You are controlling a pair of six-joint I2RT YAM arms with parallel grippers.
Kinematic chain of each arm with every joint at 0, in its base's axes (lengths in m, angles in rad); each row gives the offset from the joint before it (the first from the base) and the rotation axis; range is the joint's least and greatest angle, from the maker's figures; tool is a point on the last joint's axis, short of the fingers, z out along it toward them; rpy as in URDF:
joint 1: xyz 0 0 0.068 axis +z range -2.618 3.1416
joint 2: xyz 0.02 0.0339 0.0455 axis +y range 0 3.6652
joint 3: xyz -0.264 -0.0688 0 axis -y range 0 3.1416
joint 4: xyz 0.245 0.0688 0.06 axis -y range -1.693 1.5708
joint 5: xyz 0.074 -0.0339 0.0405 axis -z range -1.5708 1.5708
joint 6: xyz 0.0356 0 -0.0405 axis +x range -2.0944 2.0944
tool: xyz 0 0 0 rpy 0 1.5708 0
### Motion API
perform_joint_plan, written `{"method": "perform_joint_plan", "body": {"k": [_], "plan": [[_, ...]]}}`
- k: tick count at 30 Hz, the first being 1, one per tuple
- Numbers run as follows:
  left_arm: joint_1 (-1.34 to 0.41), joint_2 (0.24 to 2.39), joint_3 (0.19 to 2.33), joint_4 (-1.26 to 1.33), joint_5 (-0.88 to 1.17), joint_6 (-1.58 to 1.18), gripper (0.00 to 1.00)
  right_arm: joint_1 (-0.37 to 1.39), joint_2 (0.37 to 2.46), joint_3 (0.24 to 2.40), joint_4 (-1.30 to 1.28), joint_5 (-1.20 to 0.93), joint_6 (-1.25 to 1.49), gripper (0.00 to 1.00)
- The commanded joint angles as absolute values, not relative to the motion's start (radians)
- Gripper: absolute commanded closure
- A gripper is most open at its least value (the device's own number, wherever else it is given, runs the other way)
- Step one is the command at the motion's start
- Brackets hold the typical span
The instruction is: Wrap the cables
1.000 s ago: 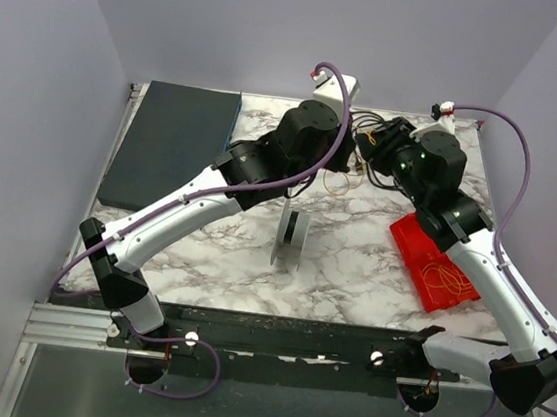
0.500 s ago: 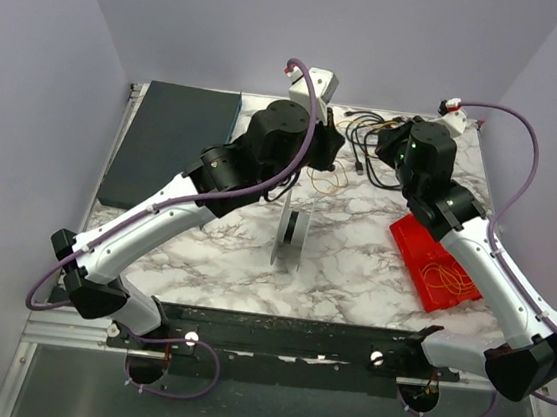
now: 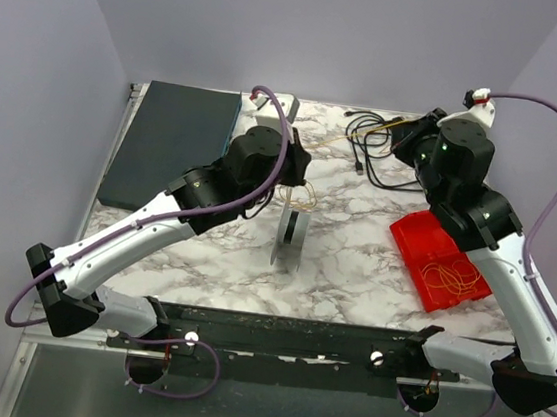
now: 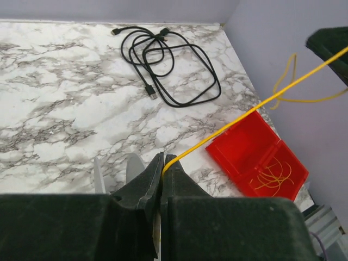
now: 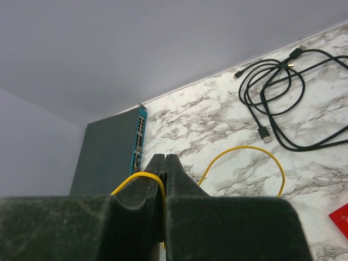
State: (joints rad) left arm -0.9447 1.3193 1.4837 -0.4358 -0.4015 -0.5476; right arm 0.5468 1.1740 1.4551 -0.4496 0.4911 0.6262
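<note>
A thin yellow cable [image 4: 228, 125] is stretched taut between my two grippers above the marble table. My left gripper [image 4: 162, 162] is shut on one end, close above the grey upright stand [image 3: 291, 235]. My right gripper [image 5: 165, 163] is shut on the other part of the cable, which curves over its finger and hangs in a loop [image 5: 244, 149]. In the top view the left gripper [image 3: 298, 193] is mid-table and the right gripper [image 3: 407, 141] is right of centre, toward the back. More yellow strands [image 3: 452, 279] lie in the red tray [image 3: 418, 237].
A coiled black cord with plugs [image 3: 376, 144] lies at the back of the table, below the right gripper. A dark grey box [image 3: 170, 141] fills the far left corner. The red tray also shows in the left wrist view [image 4: 239, 147].
My left gripper has pulled back to the left and nearer, toward the stand. My right gripper has moved right and farther back. The yellow cable between them has gone from slack loops to taut.
</note>
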Motion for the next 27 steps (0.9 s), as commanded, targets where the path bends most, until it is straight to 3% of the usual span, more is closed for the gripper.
{"method": "perform_joint_plan", "body": {"k": [1, 14, 27], "plan": [[-0.865, 1.235, 1.433, -0.461, -0.517, -0.601, 0.94, 0.521, 1.136, 1.537, -0.508, 0.564, 0.616, 0.99], [-0.740, 1.298, 1.455, -0.458, -0.438, -0.623, 0.82, 0.521, 1.132, 1.630, -0.564, 0.530, 0.598, 0.99], [-0.676, 1.308, 1.407, -0.410, -0.339, -0.599, 0.79, 0.521, 1.166, 1.714, -0.601, 0.516, 0.563, 0.99]]}}
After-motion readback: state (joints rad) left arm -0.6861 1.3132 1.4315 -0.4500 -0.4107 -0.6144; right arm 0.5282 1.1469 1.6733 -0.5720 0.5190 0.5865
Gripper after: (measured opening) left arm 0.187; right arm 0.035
